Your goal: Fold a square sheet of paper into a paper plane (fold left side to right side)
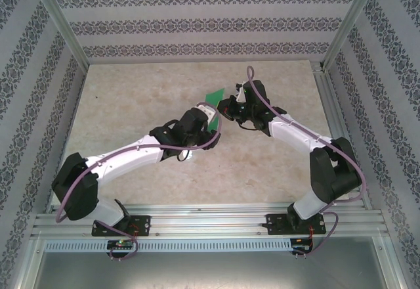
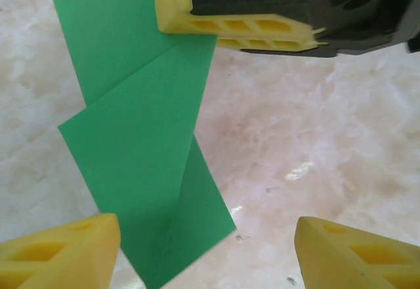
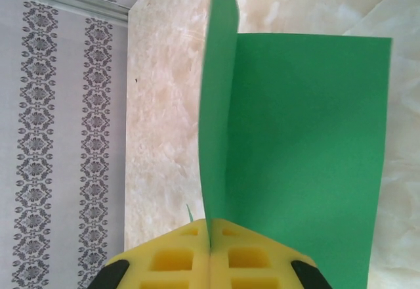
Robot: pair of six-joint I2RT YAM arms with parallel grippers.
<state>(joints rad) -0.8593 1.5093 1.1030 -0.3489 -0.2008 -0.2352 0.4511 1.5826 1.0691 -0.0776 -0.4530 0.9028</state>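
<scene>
The square sheet of paper (image 1: 214, 96) is bright green, creased and partly folded, raised off the marble table at centre. In the right wrist view the paper (image 3: 308, 138) has one flap standing on edge beside a flat panel, and my right gripper (image 3: 210, 236) is shut on the flap's lower edge. From the left wrist view the paper (image 2: 138, 144) shows a slanting crease, and the right gripper's yellow fingers (image 2: 243, 26) pinch its top edge. My left gripper (image 2: 207, 249) is open just below the sheet, its left finger (image 2: 59, 249) overlapping the paper's lower corner. Seen from above, the left gripper (image 1: 211, 119) and the right gripper (image 1: 225, 108) meet at the paper.
The beige marble table (image 1: 131, 105) is walled by patterned panels on three sides with metal posts (image 1: 62, 23) at the corners. Both arms reach inward from the aluminium rail (image 1: 210, 220) at the near edge, and purple cables loop along them.
</scene>
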